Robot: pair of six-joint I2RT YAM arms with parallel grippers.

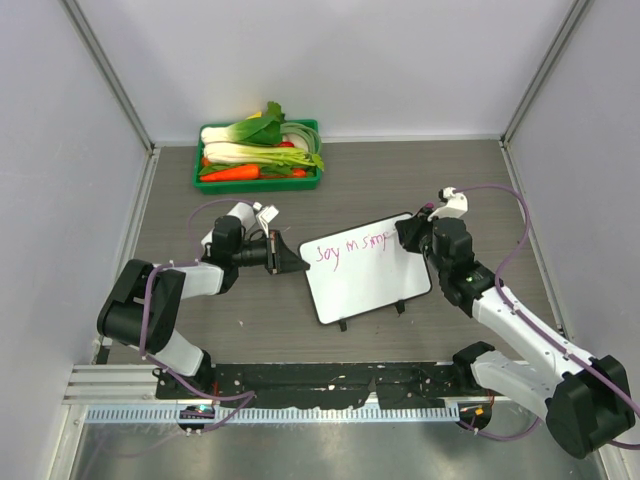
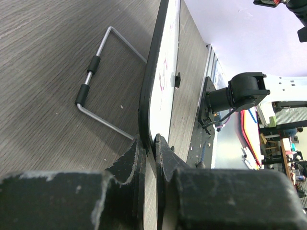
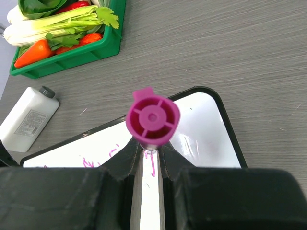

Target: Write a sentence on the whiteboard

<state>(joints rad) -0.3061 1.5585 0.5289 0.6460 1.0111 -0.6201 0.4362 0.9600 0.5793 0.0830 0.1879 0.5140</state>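
The whiteboard (image 1: 368,280) lies tilted in the middle of the table, resting on its wire stand (image 2: 96,72). Pink handwritten words (image 1: 348,248) run along its top edge. My left gripper (image 1: 290,258) is shut on the board's left edge; in the left wrist view the board's thin dark edge (image 2: 152,96) runs between its jaws (image 2: 149,148). My right gripper (image 1: 412,232) is shut on a pink marker (image 3: 152,117), seen end-on over the board's top right part (image 3: 206,129), with pink strokes (image 3: 151,163) just below it.
A green tray (image 1: 258,180) of vegetables stands at the back left, also in the right wrist view (image 3: 72,52). A small white bottle (image 3: 26,117) lies left of the board, near my left gripper (image 1: 262,213). Grey walls enclose the table.
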